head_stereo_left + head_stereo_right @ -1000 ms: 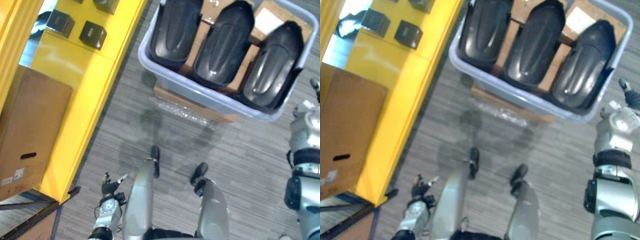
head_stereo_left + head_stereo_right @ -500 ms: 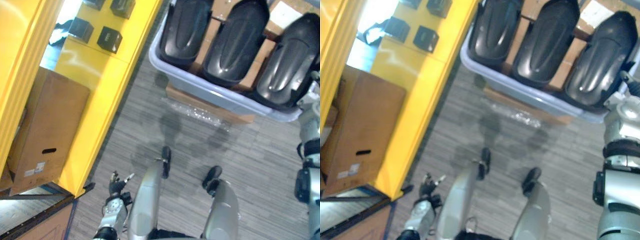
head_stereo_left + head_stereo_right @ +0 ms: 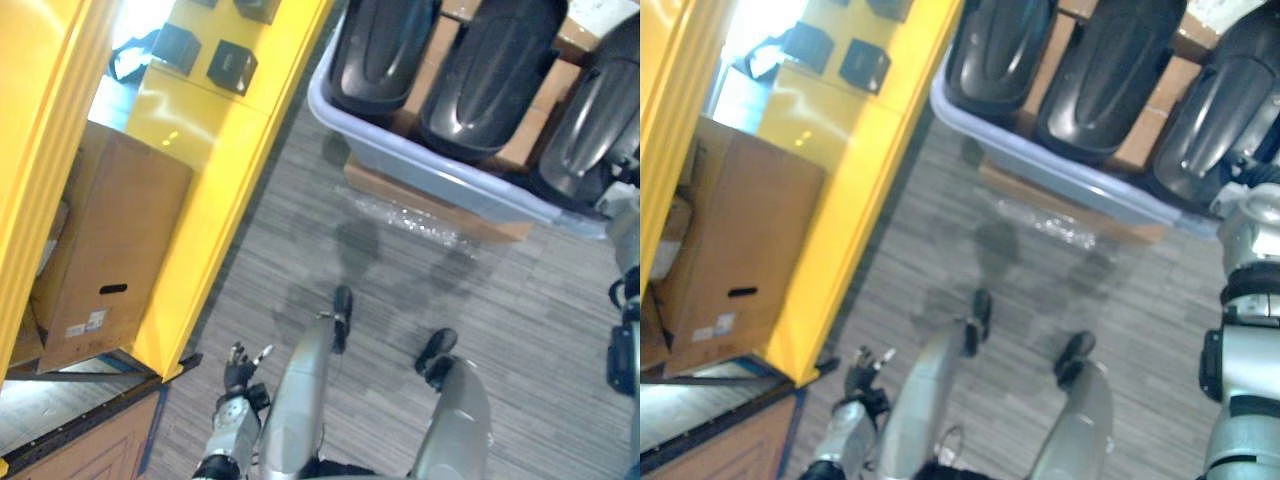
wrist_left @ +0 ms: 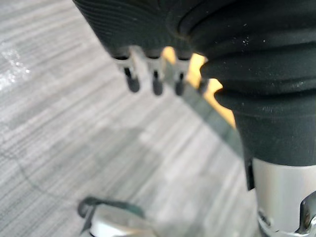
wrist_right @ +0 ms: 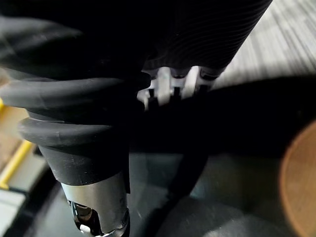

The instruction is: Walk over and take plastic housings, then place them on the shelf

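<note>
Low at its left side, the left hand [image 3: 238,362] hangs empty, fingers loosely spread. Ahead, 3 glossy black plastic housings [image 3: 486,75] lie in a lavender plastic bin [image 3: 440,176], long axes pointing away; the right hand [image 5: 165,84], state unreadable, is nearer.

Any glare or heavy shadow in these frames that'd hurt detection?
Left eye view: washed-out glare on the yellow shelf, highlights on the black housings, soft shadows on the floor. Right wrist view: deep shadow past the right robot hand. Left wrist view: soft shadows on the floor.
</note>
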Available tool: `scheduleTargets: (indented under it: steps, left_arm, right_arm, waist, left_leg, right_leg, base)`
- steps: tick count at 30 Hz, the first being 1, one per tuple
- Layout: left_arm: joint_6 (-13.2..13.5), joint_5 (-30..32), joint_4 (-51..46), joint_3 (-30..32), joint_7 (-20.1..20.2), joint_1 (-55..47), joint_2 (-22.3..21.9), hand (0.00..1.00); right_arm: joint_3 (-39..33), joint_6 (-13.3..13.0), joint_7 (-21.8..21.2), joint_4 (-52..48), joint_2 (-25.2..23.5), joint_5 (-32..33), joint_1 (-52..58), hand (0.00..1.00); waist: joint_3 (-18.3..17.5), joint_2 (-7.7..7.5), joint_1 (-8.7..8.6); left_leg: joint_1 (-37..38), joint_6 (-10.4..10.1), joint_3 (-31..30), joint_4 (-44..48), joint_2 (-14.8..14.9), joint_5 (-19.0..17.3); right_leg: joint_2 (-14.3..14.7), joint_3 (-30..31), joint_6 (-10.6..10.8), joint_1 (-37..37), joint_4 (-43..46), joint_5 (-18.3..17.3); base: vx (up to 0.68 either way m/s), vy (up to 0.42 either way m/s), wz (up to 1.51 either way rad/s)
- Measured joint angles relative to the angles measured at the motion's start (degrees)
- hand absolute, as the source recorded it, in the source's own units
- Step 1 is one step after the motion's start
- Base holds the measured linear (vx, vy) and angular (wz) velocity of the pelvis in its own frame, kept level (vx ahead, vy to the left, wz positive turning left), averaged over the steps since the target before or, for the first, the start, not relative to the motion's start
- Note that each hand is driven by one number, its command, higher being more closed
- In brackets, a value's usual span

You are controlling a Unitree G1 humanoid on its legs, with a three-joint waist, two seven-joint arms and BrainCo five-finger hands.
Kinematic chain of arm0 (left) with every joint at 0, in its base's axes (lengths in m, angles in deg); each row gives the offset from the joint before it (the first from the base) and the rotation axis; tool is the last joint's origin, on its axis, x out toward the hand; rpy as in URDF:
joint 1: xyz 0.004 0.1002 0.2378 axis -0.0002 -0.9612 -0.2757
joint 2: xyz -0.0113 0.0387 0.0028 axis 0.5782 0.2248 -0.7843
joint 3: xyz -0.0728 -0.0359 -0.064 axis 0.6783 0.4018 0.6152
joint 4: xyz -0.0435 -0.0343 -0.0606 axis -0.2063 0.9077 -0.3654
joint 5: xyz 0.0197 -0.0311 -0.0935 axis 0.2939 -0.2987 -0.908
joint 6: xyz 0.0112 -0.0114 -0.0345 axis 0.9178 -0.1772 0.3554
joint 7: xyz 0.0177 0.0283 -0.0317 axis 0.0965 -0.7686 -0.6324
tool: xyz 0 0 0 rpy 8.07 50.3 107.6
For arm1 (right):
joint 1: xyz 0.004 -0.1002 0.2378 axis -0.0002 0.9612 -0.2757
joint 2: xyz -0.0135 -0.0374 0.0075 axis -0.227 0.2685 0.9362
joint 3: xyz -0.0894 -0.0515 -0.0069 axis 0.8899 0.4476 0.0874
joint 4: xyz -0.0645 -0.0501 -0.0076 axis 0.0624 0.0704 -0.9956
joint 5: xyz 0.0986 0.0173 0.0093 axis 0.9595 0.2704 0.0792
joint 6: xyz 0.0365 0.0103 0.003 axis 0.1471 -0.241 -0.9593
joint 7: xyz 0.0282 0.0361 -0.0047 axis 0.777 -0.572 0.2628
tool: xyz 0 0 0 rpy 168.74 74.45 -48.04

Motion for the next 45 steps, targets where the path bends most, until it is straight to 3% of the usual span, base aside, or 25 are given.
scheduleTargets:
  steps: [3, 14, 23, 30, 34, 36, 40, 43, 45]
  left_arm:
    - [0.0, -0.4, -0.3, -0.2, 1.2, -0.1, -0.2, 0.0]
    - [0.7, -2.1, -0.4, -0.6, 1.7, -0.2, -0.4, 0.0]
    - [1.7, -2.6, -2.0, -2.4, 2.1, -1.3, -0.6, 0.0]
    - [5.3, -6.5, -7.2, -2.8, 1.2, -1.1, -0.5, 0.0]
    - [7.0, -7.2, -17.8, -2.6, -1.1, 0.1, -0.1, 0.0]
    - [7.4, -6.9, -26.2, -2.1, -3.6, 0.5, 1.8, 0.0]
    - [7.3, -4.2, -36.9, -0.5, -7.1, 0.6, 4.8, 0.0]
    - [6.6, -0.6, -43.0, -0.4, -7.7, 1.6, 8.5, 0.0]
    - [4.2, 2.3, -47.9, -0.4, -6.5, 1.7, 11.1, 0.0]
  right_arm:
    - [0.6, 3.0, -1.7, 0.1, 1.9, -0.5, -0.4, 1.0]
    - [2.9, 5.5, -2.3, 3.2, 5.2, -7.8, -0.9, 1.0]
    - [4.7, 4.6, -2.9, 3.9, 3.6, -13.8, -0.3, 1.0]
    - [4.7, 0.6, -1.4, 3.0, 3.1, -21.6, 0.3, 1.0]
    - [4.5, -2.4, 0.6, -0.1, 2.0, -23.1, 1.5, 1.0]
    - [3.6, -4.1, 1.4, -0.8, -0.4, -24.5, 2.8, 1.0]
    - [0.0, -4.4, 2.4, -3.3, -3.2, -26.1, 6.8, 1.0]
    - [-0.2, -5.0, 2.4, -5.1, -3.5, -29.6, 7.3, 1.0]
    - [-0.3, -5.4, 2.4, -8.0, -3.6, -32.0, 8.1, 1.0]
  waist:
    - [-0.4, 0.54, -0.09]
    - [-0.4, 0.62, -0.09]
    - [-0.8, 0.95, 0.03]
    - [-0.8, 0.9, -0.31]
    - [-1.0, -0.22, -0.52]
    - [-1.3, -2.19, -1.02]
    - [-1.5, -4.74, -1.78]
    - [-1.4, -6.22, -1.98]
    - [-1.4, -7.97, -2.57]
  left_leg:
    - [-1.1, 0.1, -0.4, 0.0, -0.6, 0.3]
    - [-1.6, -0.2, -0.7, -0.2, -0.7, 1.0]
    - [0.7, -0.7, -1.4, -1.8, -0.5, 2.1]
    - [3.2, -0.7, -1.7, -2.0, 0.7, 2.1]
    - [5.2, -0.8, -1.7, -2.3, 1.1, 2.1]
    - [6.5, -1.0, -1.8, -2.8, 1.6, 2.1]
    - [10.3, -1.4, -2.4, -4.5, 2.1, 2.3]
    - [13.5, -2.1, -1.9, -7.3, 2.6, 2.7]
    - [17.1, -2.5, -1.4, -10.9, 2.6, 3.8]
  right_leg:
    - [-0.8, -0.2, 0.1, -1.0, 0.8, -0.4]
    - [-1.2, -0.5, -0.2, -1.9, 1.9, -0.7]
    - [-0.8, -1.6, -0.8, 0.5, 1.2, -1.0]
    - [0.5, -2.9, -1.0, 4.4, -0.4, -0.6]
    - [1.0, -3.0, -1.1, 6.4, -0.7, -0.6]
    - [1.7, -3.4, -1.3, 8.1, -1.9, -0.4]
    - [3.1, -4.7, -1.3, 13.0, -5.5, 0.6]
    - [4.7, -4.8, -1.3, 16.4, -9.9, 2.2]
    - [5.6, -4.7, -1.2, 19.5, -13.9, 3.7]
  base:
    - [-0.02, -0.026, 0.11]
    - [0.0, -0.004, 0.01]
    - [0.0, -0.039, 0.04]
    - [0.0, 0.0, 0.0]
    - [-0.01, -0.008, -0.01]
    - [-0.02, -0.04, -0.03]
    - [0.01, -0.021, 0.04]
    - [0.02, 0.004, -0.11]
    - [0.05, -0.011, -0.07]
